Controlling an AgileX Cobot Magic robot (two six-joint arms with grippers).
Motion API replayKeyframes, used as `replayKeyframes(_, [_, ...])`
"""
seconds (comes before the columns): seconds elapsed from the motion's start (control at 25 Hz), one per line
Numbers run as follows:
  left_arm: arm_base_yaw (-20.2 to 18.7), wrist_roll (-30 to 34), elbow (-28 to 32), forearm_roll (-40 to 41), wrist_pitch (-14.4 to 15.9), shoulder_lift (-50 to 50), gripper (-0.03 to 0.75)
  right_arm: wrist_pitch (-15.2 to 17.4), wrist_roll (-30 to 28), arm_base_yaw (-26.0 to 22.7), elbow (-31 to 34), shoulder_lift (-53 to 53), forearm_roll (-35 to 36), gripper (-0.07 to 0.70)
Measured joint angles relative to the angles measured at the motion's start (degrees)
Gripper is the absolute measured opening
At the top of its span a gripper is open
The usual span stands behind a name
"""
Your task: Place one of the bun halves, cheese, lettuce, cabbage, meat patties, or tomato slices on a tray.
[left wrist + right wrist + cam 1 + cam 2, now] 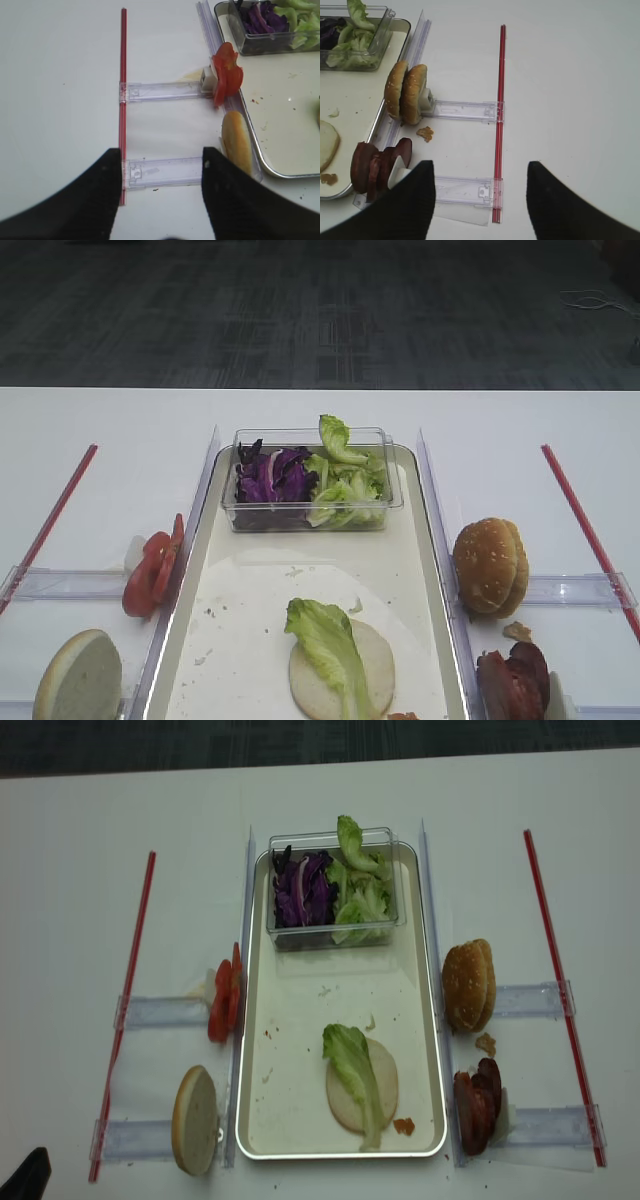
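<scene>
I see the tray (256, 1020) in the middle; a tub (330, 935) sits at its far end; the lettuce (352, 1070) lies on a bun half (385, 1092) near me; tomato slices (224, 1001) stand left; meat patties (476, 1105) stand right.

Honestly not much of the robot shows up on my feeds. On the right wrist cam, the right gripper (479, 200) is just two chunky matte-black fingers (405, 207) with rounded tips, no markings or screws I can spot. The left gripper (161, 192) looks the same: plain black, smooth, slightly blurry up close.
</scene>
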Motion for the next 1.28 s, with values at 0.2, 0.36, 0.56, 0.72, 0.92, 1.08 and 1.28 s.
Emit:
replayKeyframes(0.2, [0.0, 0.0, 0.0, 0.0, 0.0, 0.0, 0.349, 0.0, 0.0, 0.0, 0.0, 0.0, 0.0, 0.428])
replayKeyframes(0.36, [0.0, 0.0, 0.0, 0.0, 0.0, 0.0, 0.349, 0.0, 0.0, 0.0, 0.0, 0.0, 0.0, 0.428])
replayKeyframes(0.56, [0.0, 0.0, 0.0, 0.0, 0.0, 0.0, 0.349, 0.0, 0.0, 0.0, 0.0, 0.0, 0.0, 0.428])
replayKeyframes(0.72, [0.0, 0.0, 0.0, 0.0, 0.0, 0.0, 0.349, 0.0, 0.0, 0.0, 0.0, 0.0, 0.0, 0.428])
replayKeyframes(0.92, [0.0, 0.0, 0.0, 0.0, 0.0, 0.0, 0.349, 0.0, 0.0, 0.0, 0.0, 0.0, 0.0, 0.428])
replayKeyframes(1.08, [0.0, 0.0, 0.0, 0.0, 0.0, 0.0, 0.349, 0.0, 0.0, 0.0, 0.0, 0.0, 0.0, 0.428])
replayKeyframes(1.28, [0.0, 0.0, 0.0, 0.0, 0.0, 0.0, 0.349, 0.0, 0.0, 0.0, 0.0, 0.0, 0.0, 0.428])
